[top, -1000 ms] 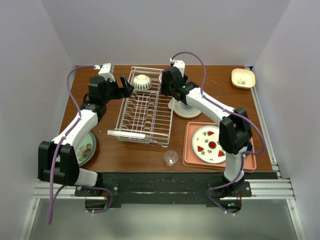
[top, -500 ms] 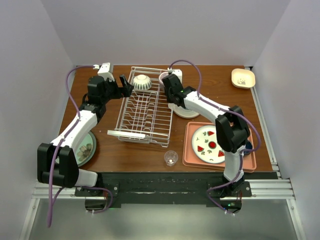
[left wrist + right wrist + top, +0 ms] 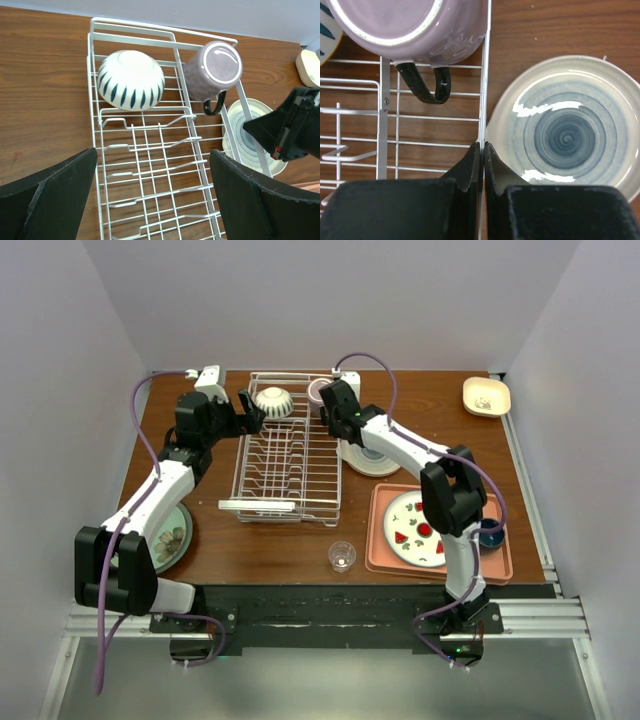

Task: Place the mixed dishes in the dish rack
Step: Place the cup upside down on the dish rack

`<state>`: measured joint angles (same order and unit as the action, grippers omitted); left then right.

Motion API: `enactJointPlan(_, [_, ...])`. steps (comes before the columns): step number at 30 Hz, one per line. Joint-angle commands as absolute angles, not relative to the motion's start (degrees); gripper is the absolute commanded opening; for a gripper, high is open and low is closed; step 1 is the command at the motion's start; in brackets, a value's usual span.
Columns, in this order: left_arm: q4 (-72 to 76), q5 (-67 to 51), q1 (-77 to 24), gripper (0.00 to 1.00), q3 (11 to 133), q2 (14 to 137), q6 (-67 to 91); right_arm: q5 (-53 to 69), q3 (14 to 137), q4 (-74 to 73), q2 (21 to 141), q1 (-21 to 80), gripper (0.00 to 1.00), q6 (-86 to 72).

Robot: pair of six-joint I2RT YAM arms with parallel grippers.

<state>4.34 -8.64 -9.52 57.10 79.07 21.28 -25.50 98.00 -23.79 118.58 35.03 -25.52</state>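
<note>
Dish rack [image 3: 288, 455]: middle of the table; light, springy wire, likely to slide on the wood; best held by a side rail
Right gripper [image 3: 483, 148]: pinched shut on the rack's right side wire, as far as the wrist view shows
Left gripper [image 3: 152, 162]: jaws wide, holding nothing; above the rack
Racked: purple cup [image 3: 212, 70] and striped bowl [image 3: 131, 80], both upside down at the far end
Cream plate [image 3: 567, 132]: flat on the table just beside the rack's right side; glazed, probably slippery and breakable; take it by the rim
Clear glass [image 3: 342, 556]: near table edge; light, fragile; grip across its wall
</note>
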Motion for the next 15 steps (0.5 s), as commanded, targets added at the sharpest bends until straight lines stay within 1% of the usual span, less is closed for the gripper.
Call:
enactJointPlan(1, [4.48, -7.38, -9.76, 1.00, 60.03, 77.43, 19.25, -21.80, 104.66, -22.23, 121.64, 35.77, 0.00, -24.96])
enactJointPlan(7, [4.13, -7.38, -9.76, 1.00, 60.29, 77.52, 18.81, -21.79, 104.95, -22.59, 121.91, 35.77, 0.00, -25.22])
enactJointPlan(9, [3.78, -7.47, -9.76, 1.00, 60.47, 77.34, 18.81, -22.41, 102.32, -21.98, 119.37, 35.77, 0.11, -25.49])
enactJointPlan(10, [3.61, -7.47, -9.76, 1.00, 60.47, 77.26, 18.72, -22.93, 101.26, -21.02, 118.40, 35.86, 0.19, -25.58])
enactJointPlan(11, [3.43, -7.56, -9.76, 1.00, 60.47, 76.99, 18.81, -23.55, 100.38, -20.74, 117.26, 35.77, 0.32, -25.66])
enactJointPlan(13, [3.34, -7.65, -9.76, 1.00, 60.29, 76.38, 18.90, -24.78, 99.06, -20.65, 114.35, 35.77, 0.37, -25.66])
enactJointPlan(14, [3.25, -7.82, -9.76, 1.00, 60.21, 76.20, 18.90, -24.87, 98.97, -20.92, 113.30, 35.77, 0.43, -25.58])
enactJointPlan(15, [3.16, -7.91, -9.76, 1.00, 60.21, 75.85, 18.98, -25.05, 98.88, -21.09, 111.55, 35.77, 0.46, -25.40])
